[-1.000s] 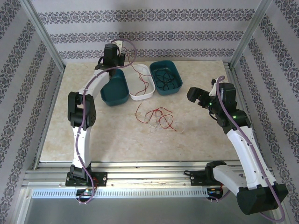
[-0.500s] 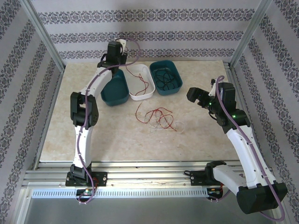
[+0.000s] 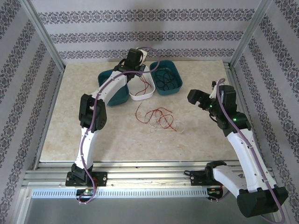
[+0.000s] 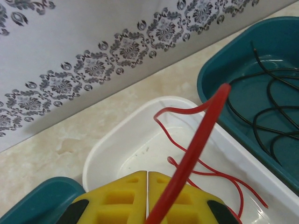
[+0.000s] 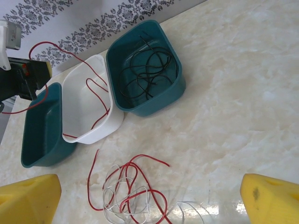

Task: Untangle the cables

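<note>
My left jaws pinch a red cable above the white tray at the bench's far edge; my right jaws gape. I'd lower first, then release so it coils inside.

right gripper agape | red-white cables tangled on table

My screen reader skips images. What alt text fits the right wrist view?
A loose tangle of red and white cables lies on the table between the yellow fingers of the open right gripper. Behind, a teal tub holds black cables and a white tray a red cable.
</note>
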`<control>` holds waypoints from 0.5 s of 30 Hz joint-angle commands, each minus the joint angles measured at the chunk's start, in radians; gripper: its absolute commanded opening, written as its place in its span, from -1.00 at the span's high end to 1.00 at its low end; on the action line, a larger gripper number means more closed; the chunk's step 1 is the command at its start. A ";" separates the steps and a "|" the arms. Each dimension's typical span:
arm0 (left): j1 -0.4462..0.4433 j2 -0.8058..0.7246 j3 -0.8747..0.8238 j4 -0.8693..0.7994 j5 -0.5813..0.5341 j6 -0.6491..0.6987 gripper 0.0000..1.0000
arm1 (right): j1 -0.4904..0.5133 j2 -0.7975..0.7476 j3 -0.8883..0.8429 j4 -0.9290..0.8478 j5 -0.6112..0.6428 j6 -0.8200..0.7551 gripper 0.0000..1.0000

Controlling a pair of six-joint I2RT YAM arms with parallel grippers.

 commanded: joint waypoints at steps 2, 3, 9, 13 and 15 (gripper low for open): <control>-0.009 0.010 -0.011 -0.011 0.077 -0.123 1.00 | -0.006 -0.019 -0.024 0.007 0.025 0.006 -0.96; -0.011 0.016 -0.011 0.004 0.109 -0.152 1.00 | -0.006 -0.017 -0.026 0.009 0.023 0.008 -0.96; -0.022 0.067 0.030 0.062 0.226 -0.308 1.00 | -0.006 -0.025 -0.034 0.010 0.018 0.013 -0.96; -0.027 0.078 -0.004 0.141 0.293 -0.416 1.00 | -0.006 -0.034 -0.037 0.011 0.023 0.016 -0.96; -0.026 0.078 -0.039 0.197 0.325 -0.466 1.00 | -0.006 -0.034 -0.037 0.011 0.022 0.017 -0.96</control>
